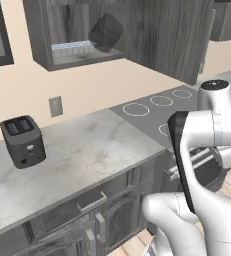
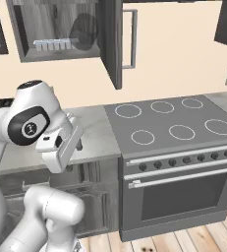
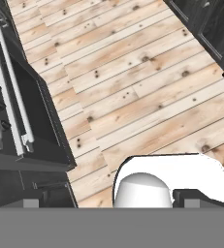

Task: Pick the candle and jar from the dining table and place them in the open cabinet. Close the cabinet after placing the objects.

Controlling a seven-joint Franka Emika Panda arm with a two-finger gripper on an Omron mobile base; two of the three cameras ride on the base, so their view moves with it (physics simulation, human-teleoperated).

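Note:
The cabinet on the wall stands open, its panelled door swung out to the right. Inside it the jar, a dark grey cylinder, lies tilted on the shelf next to a clear ridged tray. The candle and the dining table are out of view. My gripper hangs low beside the counter front, far below the cabinet. It points at the wooden floor and is open, with nothing between its fingertips. The white hand shows beside the counter edge.
A dark toaster sits on the marble counter under the cabinet. To its right stands the stove with its oven front. Dark lower cabinets lie across the bare wooden floor.

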